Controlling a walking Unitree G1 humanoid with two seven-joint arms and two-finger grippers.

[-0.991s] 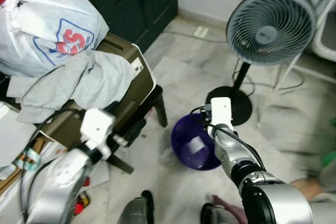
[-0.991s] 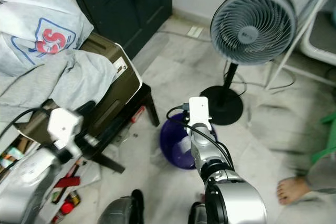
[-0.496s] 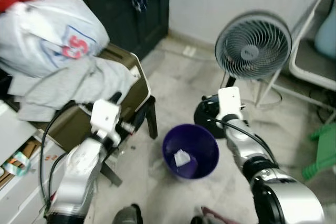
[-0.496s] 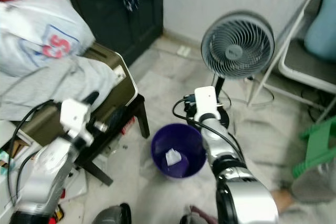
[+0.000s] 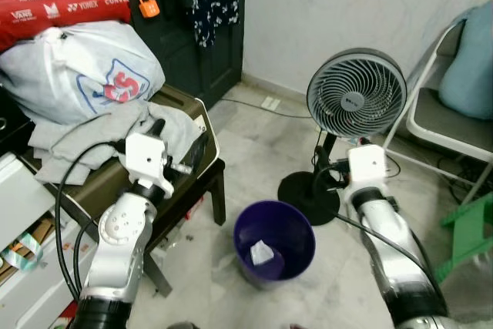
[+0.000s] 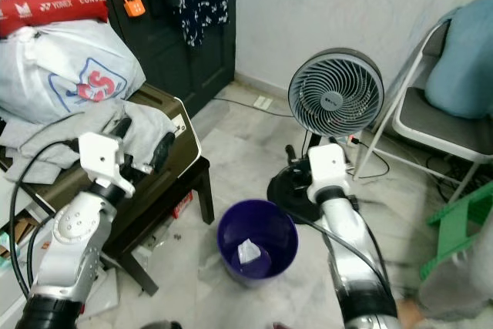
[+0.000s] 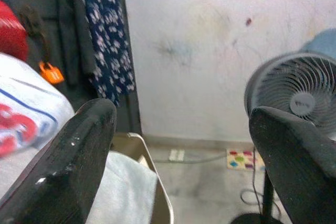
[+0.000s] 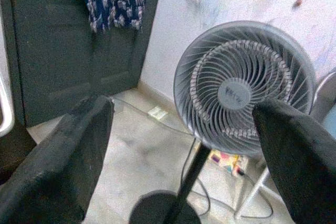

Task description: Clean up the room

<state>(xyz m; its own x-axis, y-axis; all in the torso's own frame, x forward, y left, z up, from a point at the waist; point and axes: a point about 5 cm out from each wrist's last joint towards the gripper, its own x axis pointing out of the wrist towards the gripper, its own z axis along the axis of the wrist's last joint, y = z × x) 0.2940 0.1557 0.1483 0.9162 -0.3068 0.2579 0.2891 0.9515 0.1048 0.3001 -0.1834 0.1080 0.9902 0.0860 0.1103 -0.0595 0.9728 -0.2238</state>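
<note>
A purple bin [image 5: 274,243] holding 1 crumpled paper [image 5: 261,253] stands on open floor [image 5: 239,125] between the dark worktop [image 5: 192,179] edge and the fan [image 5: 356,102]. Both pincers, left [image 7: 178,145] and right [image 8: 184,145], are spread wide and hold nothing.

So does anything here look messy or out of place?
Yes. Grey clothes and a white bag are heaped on a dark case on a low bench, with litter on the floor beneath. The purple bin holds one crumpled paper.
</note>
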